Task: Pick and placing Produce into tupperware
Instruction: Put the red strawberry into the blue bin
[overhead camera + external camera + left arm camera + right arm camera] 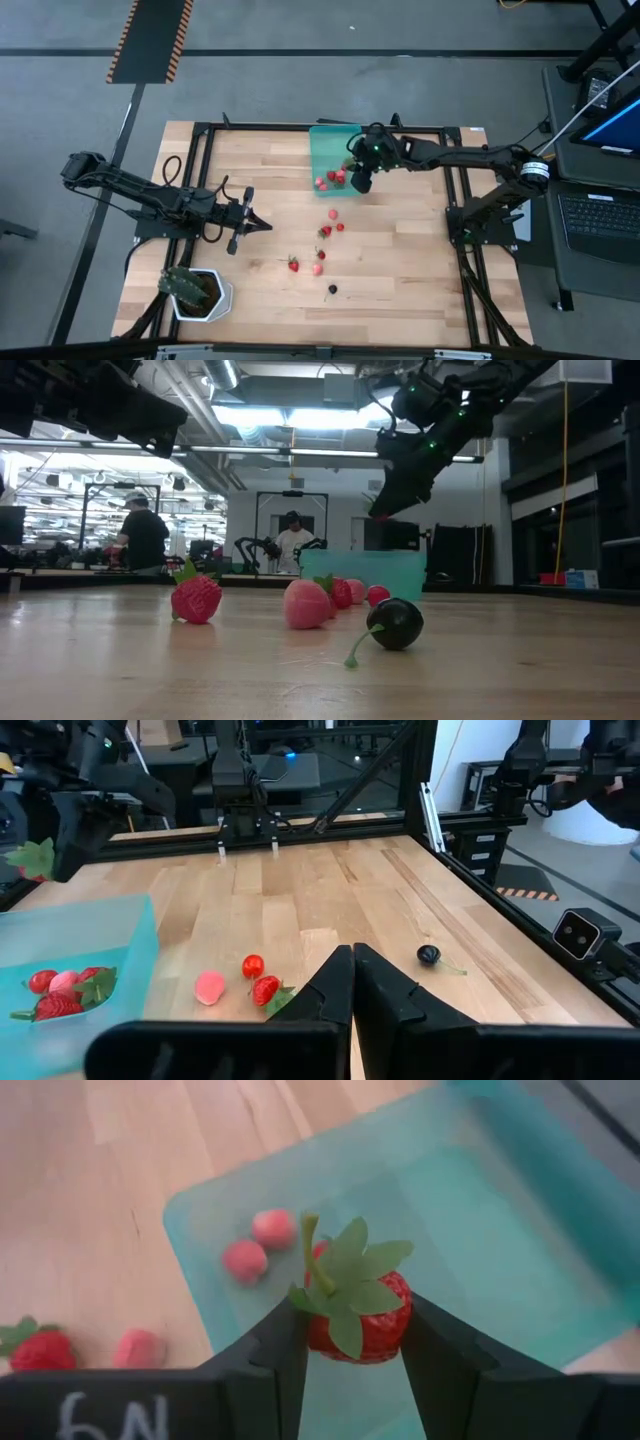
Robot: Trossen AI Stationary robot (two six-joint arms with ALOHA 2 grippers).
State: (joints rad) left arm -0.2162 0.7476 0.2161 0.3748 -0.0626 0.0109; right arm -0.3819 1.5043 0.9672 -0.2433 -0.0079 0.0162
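Observation:
The teal tupperware lies at the table's far middle, with a few red and pink fruits in its near end. My right gripper hovers above that container, shut on a strawberry. Several more fruits and a dark berry lie on the wood nearer the table's near edge. My left gripper waits shut above the table, left of the loose fruits. My right gripper pinches a red strawberry by its two sides between the two fingers, green top facing the wrist camera. The fingers point down from above. The fruit is lifted clear over the tupperware.
A white pot with a green plant stands at the near left corner. Black frame rails run along the table's edges. Bare wood lies between the loose fruits and the right edge. People stand in the room behind.

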